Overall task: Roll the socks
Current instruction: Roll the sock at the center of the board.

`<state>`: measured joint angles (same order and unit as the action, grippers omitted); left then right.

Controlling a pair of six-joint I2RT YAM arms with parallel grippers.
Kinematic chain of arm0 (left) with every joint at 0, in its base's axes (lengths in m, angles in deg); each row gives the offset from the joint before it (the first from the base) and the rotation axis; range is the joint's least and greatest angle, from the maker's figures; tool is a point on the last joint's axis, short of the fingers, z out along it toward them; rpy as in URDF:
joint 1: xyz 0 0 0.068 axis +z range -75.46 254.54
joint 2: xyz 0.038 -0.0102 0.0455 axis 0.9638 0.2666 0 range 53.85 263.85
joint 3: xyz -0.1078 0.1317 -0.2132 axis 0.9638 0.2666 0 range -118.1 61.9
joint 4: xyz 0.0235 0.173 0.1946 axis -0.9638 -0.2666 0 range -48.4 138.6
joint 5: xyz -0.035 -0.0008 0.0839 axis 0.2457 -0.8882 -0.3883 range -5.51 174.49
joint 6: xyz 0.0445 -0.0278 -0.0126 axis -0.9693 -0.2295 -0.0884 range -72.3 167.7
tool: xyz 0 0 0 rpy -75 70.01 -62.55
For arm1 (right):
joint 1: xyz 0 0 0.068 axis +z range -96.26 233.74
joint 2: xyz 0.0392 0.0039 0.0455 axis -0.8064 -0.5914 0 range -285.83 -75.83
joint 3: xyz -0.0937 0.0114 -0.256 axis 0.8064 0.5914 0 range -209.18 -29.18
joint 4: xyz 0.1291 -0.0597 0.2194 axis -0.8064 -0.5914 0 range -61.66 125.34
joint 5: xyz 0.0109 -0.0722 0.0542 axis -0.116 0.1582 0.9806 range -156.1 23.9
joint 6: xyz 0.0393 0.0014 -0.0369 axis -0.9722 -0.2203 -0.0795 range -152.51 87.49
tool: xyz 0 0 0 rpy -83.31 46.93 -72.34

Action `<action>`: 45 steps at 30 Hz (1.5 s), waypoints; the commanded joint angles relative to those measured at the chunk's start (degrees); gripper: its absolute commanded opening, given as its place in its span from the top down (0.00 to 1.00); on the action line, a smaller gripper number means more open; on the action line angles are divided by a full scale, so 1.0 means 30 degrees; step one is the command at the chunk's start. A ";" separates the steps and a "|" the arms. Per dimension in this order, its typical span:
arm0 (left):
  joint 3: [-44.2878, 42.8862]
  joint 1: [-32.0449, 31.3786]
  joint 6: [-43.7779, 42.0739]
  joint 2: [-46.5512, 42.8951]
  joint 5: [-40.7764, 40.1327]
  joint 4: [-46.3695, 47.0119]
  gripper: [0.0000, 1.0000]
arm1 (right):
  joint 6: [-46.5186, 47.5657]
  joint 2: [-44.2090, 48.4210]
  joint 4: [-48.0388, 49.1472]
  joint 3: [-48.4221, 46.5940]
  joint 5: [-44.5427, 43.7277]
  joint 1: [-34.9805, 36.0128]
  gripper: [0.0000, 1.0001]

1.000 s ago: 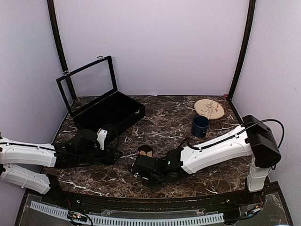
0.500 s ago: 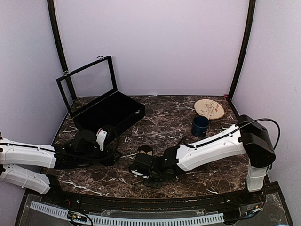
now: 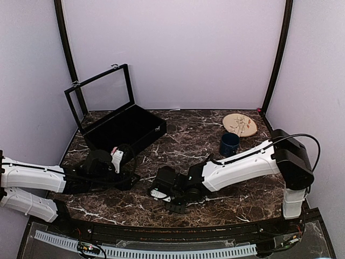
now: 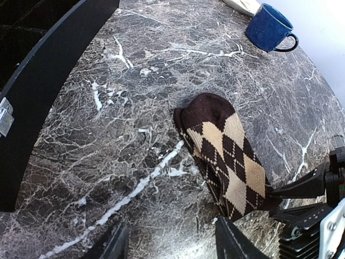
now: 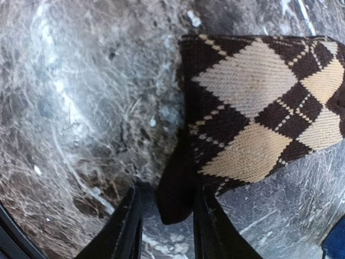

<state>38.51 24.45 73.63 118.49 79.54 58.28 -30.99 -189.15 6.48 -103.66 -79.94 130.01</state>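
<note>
A brown and tan argyle sock lies flat on the dark marble table. It also shows in the right wrist view. My right gripper is open at the sock's near end, with a dark corner of the sock between its fingers, touching the right finger and apart from the left one. In the top view the right gripper covers the sock. My left gripper is open and empty, low over the table just left of the sock; it shows in the top view.
An open black case stands at the back left, its wall close to my left gripper. A blue mug and a round wooden plate stand at the back right.
My right gripper has lowered slightly over the sock, which showed in the top view before and is now covered. The left arm has not moved.
</note>
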 commanded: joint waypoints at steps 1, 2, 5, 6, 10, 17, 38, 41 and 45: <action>0.0212 -0.0005 -0.0108 0.0154 0.0039 0.0328 0.43 | 0.0254 -0.0687 -0.0486 -0.0106 0.0848 -0.0492 0.74; 0.0211 -0.0019 -0.0110 0.0161 0.0035 0.0348 0.43 | 0.0281 -0.0752 -0.0487 -0.0084 0.0962 -0.0565 0.77; 0.0219 -0.0004 -0.0093 0.0191 -0.0052 0.0267 0.43 | 0.0259 -0.0731 -0.0439 -0.0008 0.1337 -0.0804 0.82; 0.0267 -0.0004 -0.0076 0.0165 -0.0097 0.0237 0.43 | 0.0215 -0.0699 -0.0367 0.0071 0.1518 -0.0901 0.85; 0.0359 -0.0004 -0.0032 0.0162 -0.0133 0.0142 0.43 | 0.0059 -0.0310 -0.0030 0.0428 0.2415 -0.1226 0.92; 0.0417 -0.0004 -0.0583 0.0147 0.0393 0.0423 0.41 | -0.0251 0.0148 0.0204 0.0326 0.4964 -0.2036 0.99; -0.0077 -0.0510 -0.2206 0.1363 0.4450 0.1678 0.29 | -0.1170 0.0008 -0.0819 -0.1453 1.5092 -0.5457 1.00; -0.0307 -0.0901 -0.2571 0.1627 0.4399 0.1720 0.29 | -0.1304 -0.0111 -0.0824 -0.1518 1.6167 -0.5808 1.00; -0.0652 -0.1308 -0.3036 0.1869 0.4107 0.1796 0.29 | -0.1126 -0.0497 -0.1285 -0.1745 1.6548 -0.6015 1.00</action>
<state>38.81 21.59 67.12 123.65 91.45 62.23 -34.16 -189.11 3.88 -107.29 -34.74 112.81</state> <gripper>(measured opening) 0.712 0.016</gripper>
